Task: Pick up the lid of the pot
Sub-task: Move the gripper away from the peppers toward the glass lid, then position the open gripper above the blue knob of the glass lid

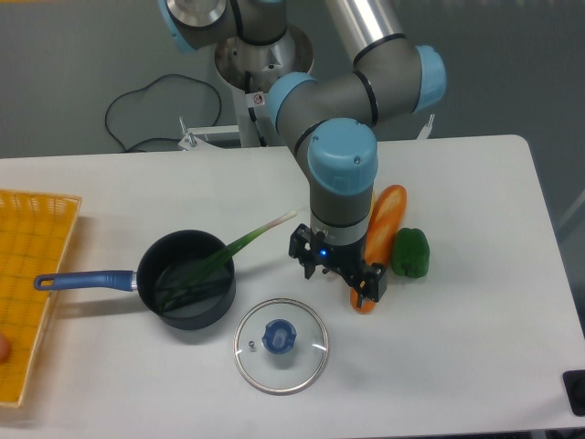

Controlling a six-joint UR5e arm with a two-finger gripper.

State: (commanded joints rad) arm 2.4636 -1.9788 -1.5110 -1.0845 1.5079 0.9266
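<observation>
One glass pot lid, one blue knob up, lay flat on the table, camera side of my gripper and offset toward the pot. My fingers were apart, raised over the table. One black pot, one green stalk leaning out. One green pepper, beside orange bread, partly hidden, count unclear.
</observation>
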